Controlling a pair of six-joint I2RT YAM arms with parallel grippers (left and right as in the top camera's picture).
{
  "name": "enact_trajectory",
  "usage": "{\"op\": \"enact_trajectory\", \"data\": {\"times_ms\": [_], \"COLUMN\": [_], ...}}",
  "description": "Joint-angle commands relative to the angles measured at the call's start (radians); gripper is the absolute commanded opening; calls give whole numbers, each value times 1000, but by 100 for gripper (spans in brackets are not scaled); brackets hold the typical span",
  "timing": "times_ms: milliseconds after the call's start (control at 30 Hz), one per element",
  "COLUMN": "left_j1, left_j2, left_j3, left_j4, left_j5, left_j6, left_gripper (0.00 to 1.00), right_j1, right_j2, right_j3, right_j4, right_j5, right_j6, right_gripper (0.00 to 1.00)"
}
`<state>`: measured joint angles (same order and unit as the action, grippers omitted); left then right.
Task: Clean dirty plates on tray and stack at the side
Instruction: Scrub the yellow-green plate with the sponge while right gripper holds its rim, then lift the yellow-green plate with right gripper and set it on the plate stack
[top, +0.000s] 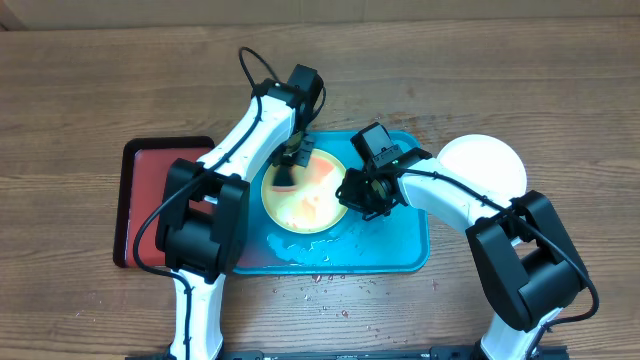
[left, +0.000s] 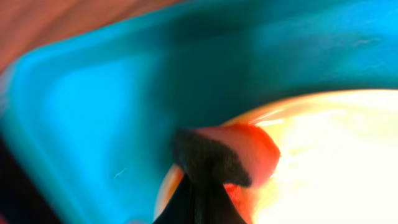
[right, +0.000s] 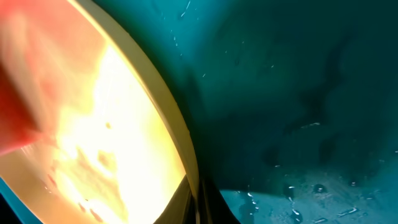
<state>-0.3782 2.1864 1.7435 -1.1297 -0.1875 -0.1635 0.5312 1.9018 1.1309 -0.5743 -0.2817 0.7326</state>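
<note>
The yellow-green plate (top: 312, 200), smeared with red sauce, sits on the turquoise tray (top: 400, 255). My left gripper (top: 290, 168) is shut on a dark, sauce-stained sponge (left: 217, 152) pressed to the plate's far left part (left: 336, 155). My right gripper (top: 352, 190) is shut on the plate's right rim (right: 180, 137), which passes between the fingertips (right: 198, 202). A white plate (top: 485, 165) lies on the table right of the tray. The light blue plate is not in view.
A smaller dark red tray (top: 145, 190) lies left of the turquoise tray, partly under my left arm. Water pools on the turquoise tray (right: 311, 186) near the plate. Small red specks (top: 330, 285) dot the table in front of the tray.
</note>
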Motion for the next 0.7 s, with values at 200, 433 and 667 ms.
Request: {"op": "enact_trajectory", "data": {"times_ms": [200, 433, 667], "left_j1": [82, 127, 129], "left_j2": [-3, -186, -348], "left_j3": [348, 387, 385], "left_j4": [-332, -442, -526], "left_j5": [13, 93, 137], "left_j6": [-53, -38, -30], "left_gripper": [4, 4, 5], "right_j1": [7, 18, 138], "right_j2": [18, -111, -290], "right_j3": [-17, 57, 117], "right_j4": [-13, -197, -331], "right_j5": [-35, 118, 543], "right_j6": [-59, -163, -165], "right_gripper": [4, 4, 4]}}
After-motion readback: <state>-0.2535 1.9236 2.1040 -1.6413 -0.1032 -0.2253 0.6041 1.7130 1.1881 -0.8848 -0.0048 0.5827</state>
